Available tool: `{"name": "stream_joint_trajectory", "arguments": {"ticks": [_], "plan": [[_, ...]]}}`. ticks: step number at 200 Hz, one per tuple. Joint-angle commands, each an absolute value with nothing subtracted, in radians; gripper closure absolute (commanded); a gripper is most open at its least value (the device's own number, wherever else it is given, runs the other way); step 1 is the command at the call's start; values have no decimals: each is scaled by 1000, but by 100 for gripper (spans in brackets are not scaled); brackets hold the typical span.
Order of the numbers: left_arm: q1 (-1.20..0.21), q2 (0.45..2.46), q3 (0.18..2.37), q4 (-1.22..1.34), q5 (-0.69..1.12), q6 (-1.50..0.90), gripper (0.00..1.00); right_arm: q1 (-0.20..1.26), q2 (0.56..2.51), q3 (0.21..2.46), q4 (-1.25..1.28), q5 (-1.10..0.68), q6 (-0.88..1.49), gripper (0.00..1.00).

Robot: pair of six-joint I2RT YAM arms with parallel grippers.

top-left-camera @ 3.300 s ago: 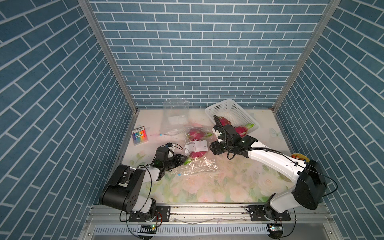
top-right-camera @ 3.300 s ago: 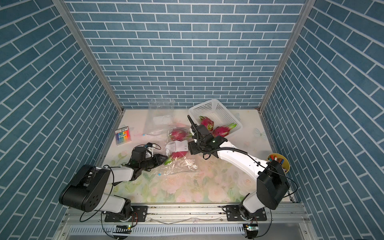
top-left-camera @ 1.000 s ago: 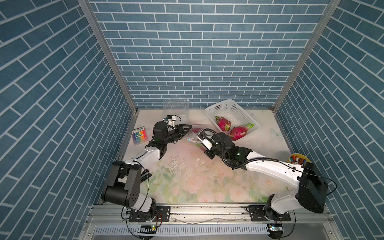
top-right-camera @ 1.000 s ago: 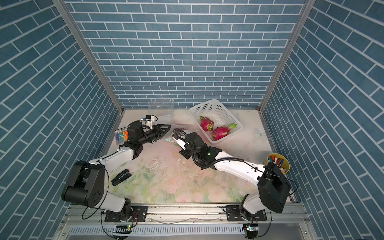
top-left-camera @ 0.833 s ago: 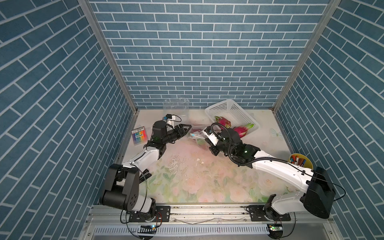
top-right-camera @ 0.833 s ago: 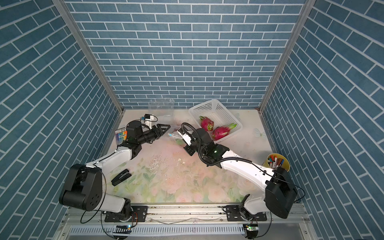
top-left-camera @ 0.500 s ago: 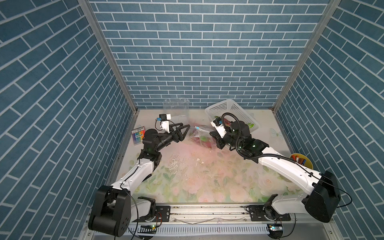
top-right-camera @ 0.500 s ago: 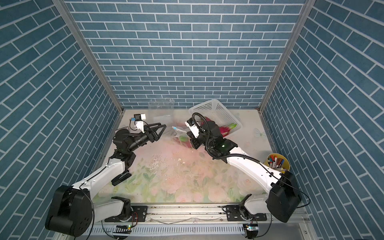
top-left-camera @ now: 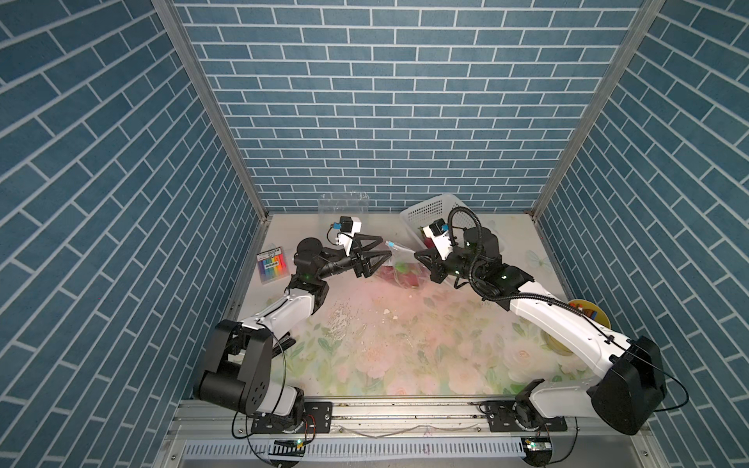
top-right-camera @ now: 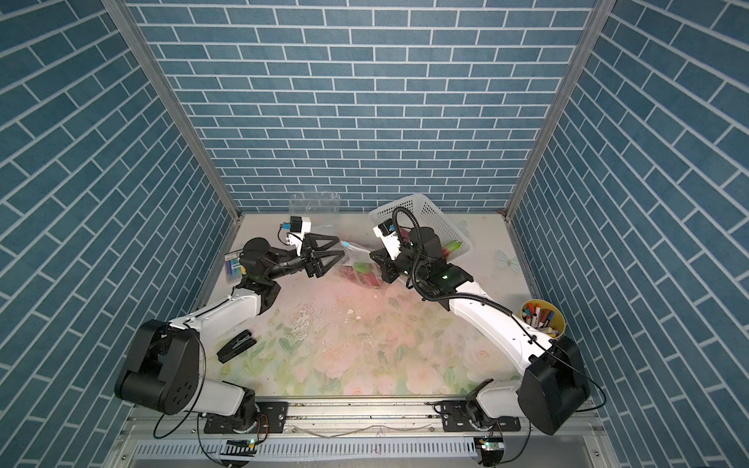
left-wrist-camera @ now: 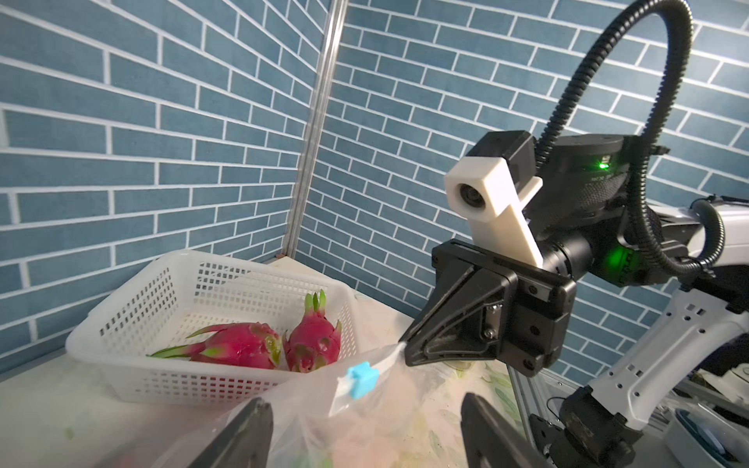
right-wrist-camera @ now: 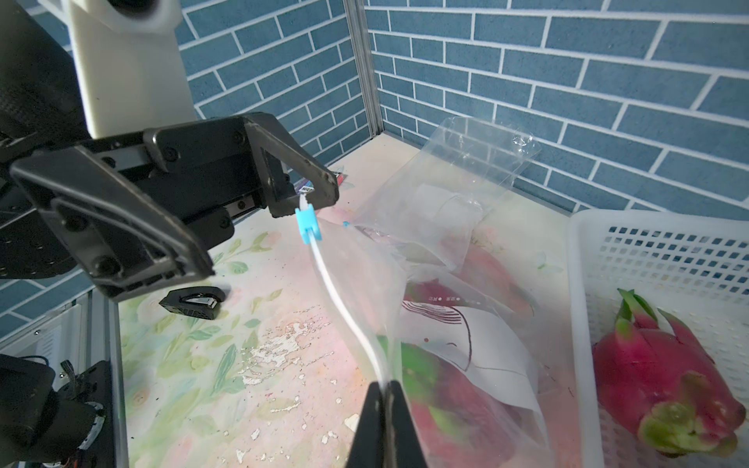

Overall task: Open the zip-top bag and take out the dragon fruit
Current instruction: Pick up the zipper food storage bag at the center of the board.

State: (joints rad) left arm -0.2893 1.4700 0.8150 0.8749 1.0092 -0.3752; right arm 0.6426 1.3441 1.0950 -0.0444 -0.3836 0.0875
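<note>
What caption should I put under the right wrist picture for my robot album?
Right gripper pinches the edge of the zip-top bag; open left gripper sits by the blue slider, dragon fruit inside.

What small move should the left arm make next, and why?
Probably close the left gripper on the blue slider: the slider sits at the tips of its open jaws, and the right gripper, shut, pinches the zip edge of the bag.

Left tool jaws spread; right tool jaws clamped
</note>
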Motion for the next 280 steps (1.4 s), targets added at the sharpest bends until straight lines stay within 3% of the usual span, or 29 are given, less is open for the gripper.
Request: {"name": "stream_joint_trajectory", "arguments": {"ticks": [1,30,57,104,117,168,188,206,280], "plan": [[-311,1511,850,815,1041,-256,22,637,1330,1131,-17,-431,133,100],[-314,1569,884,820,1065,-260,29,631,1321,1126,-21,-422,135,100],[-318,1605,926,812,1104,-284,60,629,1315,1124,-24,-408,137,100],[-322,1596,945,808,1103,-312,85,626,1316,1113,-37,-397,143,100],[-324,1586,941,819,1105,-325,100,626,1316,1113,-44,-393,143,100],[-345,1590,942,798,1110,-334,100,626,1360,1207,-133,-391,128,100],[-356,1600,958,770,1105,-333,100,628,1408,1295,-217,-397,110,69],[-366,1604,968,744,1103,-323,100,633,1449,1358,-265,-410,93,60],[-380,1604,999,659,1091,-278,100,704,1536,1474,-336,-365,1,59]]}}
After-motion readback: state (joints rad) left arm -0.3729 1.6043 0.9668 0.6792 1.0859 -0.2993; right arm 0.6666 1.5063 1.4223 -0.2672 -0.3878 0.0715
